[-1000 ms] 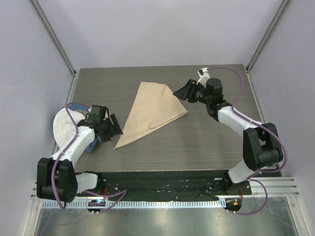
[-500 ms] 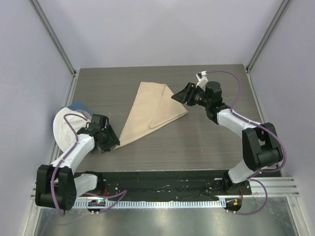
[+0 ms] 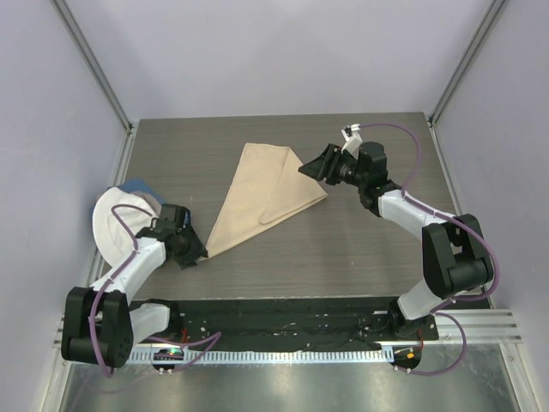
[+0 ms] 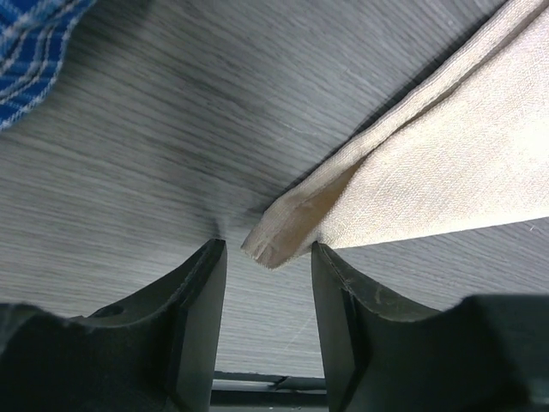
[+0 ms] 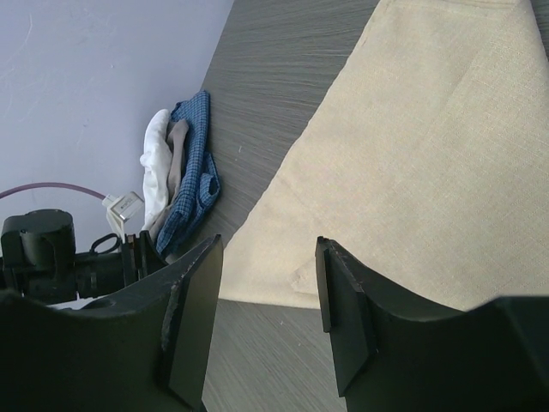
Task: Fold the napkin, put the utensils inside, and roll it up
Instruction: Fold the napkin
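napkin: beige, folded into a triangle, flat on the bench near centre, narrow tip pointing near-left
left hand: low at that tip; jaws apart, tip lies between them, just beside one finger, not clamped
right hand: above the napkin's right corner, jaws apart, nothing held
blue cloth: at the bench's left edge, bunched with a white cloth, apart from the napkin
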You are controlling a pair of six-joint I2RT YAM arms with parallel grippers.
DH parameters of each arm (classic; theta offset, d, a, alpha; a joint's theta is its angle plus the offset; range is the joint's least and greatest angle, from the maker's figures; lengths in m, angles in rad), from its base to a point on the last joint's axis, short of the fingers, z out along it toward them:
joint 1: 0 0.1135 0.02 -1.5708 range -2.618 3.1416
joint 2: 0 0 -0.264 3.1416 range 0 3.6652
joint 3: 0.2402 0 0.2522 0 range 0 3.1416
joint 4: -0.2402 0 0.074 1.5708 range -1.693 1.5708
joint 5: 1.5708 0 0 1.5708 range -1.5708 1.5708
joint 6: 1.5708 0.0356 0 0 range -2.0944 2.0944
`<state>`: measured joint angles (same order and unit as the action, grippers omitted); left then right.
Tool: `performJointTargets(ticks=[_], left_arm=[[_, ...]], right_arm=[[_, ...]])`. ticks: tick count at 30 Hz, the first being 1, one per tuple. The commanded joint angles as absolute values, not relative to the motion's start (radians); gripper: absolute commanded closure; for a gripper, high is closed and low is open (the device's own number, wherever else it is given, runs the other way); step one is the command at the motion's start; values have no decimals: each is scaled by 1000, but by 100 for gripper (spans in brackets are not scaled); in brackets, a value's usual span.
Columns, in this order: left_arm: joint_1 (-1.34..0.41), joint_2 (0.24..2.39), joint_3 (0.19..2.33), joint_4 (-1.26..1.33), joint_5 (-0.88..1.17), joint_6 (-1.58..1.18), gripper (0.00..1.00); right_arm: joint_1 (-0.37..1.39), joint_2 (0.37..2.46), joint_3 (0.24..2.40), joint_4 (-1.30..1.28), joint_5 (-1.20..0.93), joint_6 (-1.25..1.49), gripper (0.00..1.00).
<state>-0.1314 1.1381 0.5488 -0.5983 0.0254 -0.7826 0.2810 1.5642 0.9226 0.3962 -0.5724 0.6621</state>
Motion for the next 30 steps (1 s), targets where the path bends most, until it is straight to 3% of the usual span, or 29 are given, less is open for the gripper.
performJointTargets(ticks=[1,14,22,30], left_arm=[[-135,1157,543,-537,8,-792,55],[-135,1186,517,-508,-23,-781,67],[-135,1177,535,-492,-32,-758,100],[-135,1154,687,-437,43,-680,100]], right_arm=[[276,1555,925,445,-588,667,45],[278,1555,916,449,-595,667,45],[278,1552,904,446,-598,660,45],[268,1551,914,416,-592,632,45]])
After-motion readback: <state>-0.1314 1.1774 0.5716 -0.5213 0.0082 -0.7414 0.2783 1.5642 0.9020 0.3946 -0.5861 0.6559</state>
